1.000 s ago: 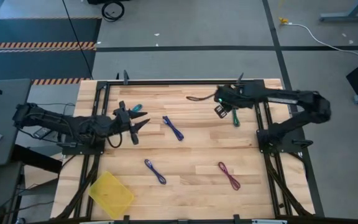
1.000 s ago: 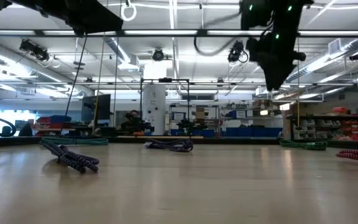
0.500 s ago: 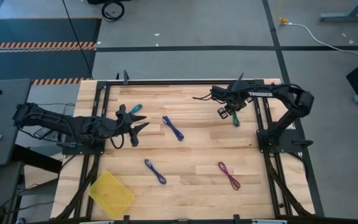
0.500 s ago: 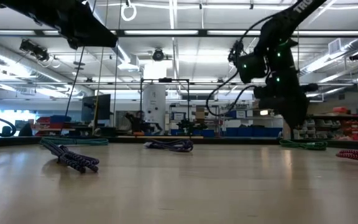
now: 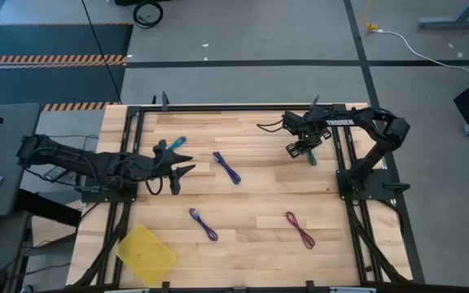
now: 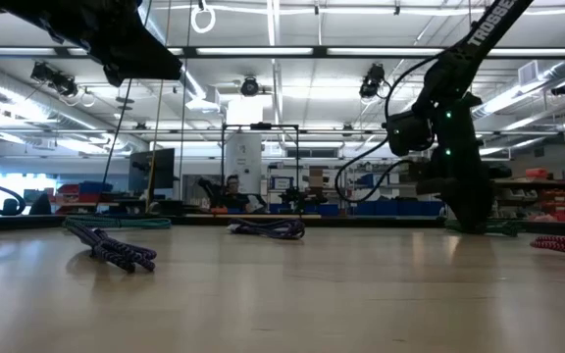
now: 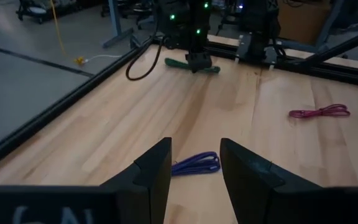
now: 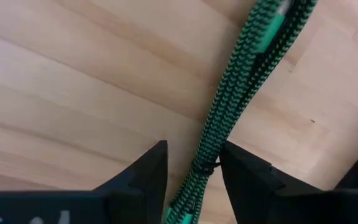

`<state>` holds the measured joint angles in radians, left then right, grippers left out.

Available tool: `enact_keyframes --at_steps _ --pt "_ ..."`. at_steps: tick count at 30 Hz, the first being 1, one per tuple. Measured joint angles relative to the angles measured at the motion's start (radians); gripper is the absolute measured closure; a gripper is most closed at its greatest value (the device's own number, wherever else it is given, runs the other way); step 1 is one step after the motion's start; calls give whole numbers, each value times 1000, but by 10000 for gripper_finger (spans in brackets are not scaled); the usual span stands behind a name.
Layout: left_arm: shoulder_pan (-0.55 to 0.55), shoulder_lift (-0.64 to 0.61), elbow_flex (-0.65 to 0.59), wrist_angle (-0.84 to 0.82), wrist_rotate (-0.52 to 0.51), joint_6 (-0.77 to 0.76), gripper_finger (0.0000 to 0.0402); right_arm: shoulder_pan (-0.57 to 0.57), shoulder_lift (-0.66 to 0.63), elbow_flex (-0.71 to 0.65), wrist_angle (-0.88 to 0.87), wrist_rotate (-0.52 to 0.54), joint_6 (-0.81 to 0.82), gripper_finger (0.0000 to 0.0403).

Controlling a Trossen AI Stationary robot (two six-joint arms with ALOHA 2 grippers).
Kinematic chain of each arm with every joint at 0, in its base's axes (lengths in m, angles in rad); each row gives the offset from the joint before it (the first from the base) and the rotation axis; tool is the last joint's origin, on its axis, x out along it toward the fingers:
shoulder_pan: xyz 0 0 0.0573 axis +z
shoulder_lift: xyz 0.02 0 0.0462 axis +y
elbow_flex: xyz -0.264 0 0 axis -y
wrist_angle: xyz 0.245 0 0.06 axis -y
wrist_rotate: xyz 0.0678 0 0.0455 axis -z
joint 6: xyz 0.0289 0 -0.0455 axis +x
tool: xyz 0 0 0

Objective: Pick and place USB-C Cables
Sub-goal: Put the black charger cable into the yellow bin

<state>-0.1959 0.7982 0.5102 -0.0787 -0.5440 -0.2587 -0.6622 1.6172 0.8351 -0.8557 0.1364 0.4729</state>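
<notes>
Five short cable bundles lie flat on the wooden table: green (image 5: 310, 157), teal (image 5: 177, 142), two blue-purple (image 5: 227, 167) (image 5: 203, 224) and maroon (image 5: 300, 229). My right gripper (image 5: 305, 151) is low over the green cable (image 8: 241, 74), open and pointing down. One finger stands on each side of the bundle's tied middle, apart from it. My left gripper (image 5: 179, 169) hovers open beside the teal cable. Its wrist view shows the open gripper (image 7: 194, 149) with a blue-purple cable (image 7: 196, 164) ahead of the fingers.
A yellow flat tray (image 5: 146, 252) sits at the table's near left corner. Black frame rails run along the table's left (image 5: 129, 155) and right (image 5: 344, 155) sides, the right one close to the green cable. Bare wood lies between the cables in the middle.
My right gripper has come down from well above the table to just over the green cable, shifting a little toward the table's right edge and tipping to point downward. No cable has moved.
</notes>
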Motion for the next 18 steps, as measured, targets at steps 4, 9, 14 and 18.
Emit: enact_keyframes --at_steps 4,9,14,18 --pt "0 0 0 -25 1 -26 257 -6 -2 -8 6 3 -49 284" --pt "0 0 0 -31 0 -39 257 30 0 -10 24 5 -119 357" --pt "0 0 0 -31 0 -45 257 84 1 4 48 -16 -185 380" --pt "0 0 0 -31 0 -45 257 158 -8 51 88 -80 -220 379"
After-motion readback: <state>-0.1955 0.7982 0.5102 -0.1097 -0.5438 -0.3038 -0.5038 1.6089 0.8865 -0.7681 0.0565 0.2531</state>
